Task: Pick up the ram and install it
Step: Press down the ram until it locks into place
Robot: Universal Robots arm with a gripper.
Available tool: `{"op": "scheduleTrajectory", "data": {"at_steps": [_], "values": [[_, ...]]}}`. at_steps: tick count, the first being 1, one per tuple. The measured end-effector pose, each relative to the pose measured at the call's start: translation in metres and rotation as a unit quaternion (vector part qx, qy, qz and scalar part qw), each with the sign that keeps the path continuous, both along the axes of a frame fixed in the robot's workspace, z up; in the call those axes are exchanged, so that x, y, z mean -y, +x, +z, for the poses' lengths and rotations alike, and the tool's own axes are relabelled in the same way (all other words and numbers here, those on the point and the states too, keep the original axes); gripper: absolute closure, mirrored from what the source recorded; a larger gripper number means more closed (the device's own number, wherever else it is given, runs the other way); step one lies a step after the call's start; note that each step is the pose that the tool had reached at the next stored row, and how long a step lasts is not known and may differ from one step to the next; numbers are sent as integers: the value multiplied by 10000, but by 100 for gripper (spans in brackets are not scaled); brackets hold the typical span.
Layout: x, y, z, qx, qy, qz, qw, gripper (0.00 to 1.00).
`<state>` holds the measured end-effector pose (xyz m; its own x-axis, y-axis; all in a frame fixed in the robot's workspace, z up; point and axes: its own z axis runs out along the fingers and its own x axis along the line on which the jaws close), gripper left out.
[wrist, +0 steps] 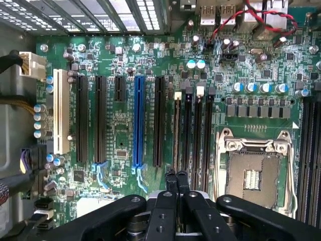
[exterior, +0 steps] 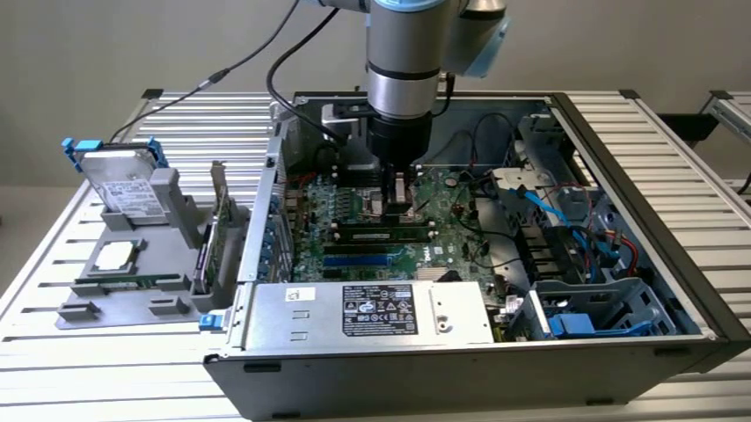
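Observation:
The ram point(exterior: 382, 234), a narrow green stick with black chips, sits among the black memory slots on the motherboard point(exterior: 352, 211) inside the open computer case. My gripper point(exterior: 403, 204) hangs just above and behind it, pointing down at the board. In the wrist view my gripper point(wrist: 176, 175) is shut, its black fingertips point(wrist: 171, 176) pressed together with nothing between them. They hover over the end of a memory slot point(wrist: 177, 133) in which a thin board edge stands. The empty processor socket point(wrist: 253, 175) lies beside those slots.
A grey power supply point(exterior: 375, 312) fills the case's front. Blue and red cables point(exterior: 575, 220) run at the exterior view's right. Outside the case, on the exterior view's left, a grey fixture point(exterior: 94, 303) carries a hard drive point(exterior: 123, 185), and an upright green expansion card point(exterior: 217, 233) stands beside it.

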<state>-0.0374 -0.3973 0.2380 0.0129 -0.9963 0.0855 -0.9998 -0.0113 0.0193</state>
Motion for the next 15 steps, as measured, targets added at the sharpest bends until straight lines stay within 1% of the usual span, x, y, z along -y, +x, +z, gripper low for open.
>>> {"op": "scheduleTrajectory", "data": {"at_steps": [2, 15], "values": [[0, 9, 3, -5, 0, 2, 10000, 90], [1, 9, 4, -5, -1, 1, 10000, 90]]}}
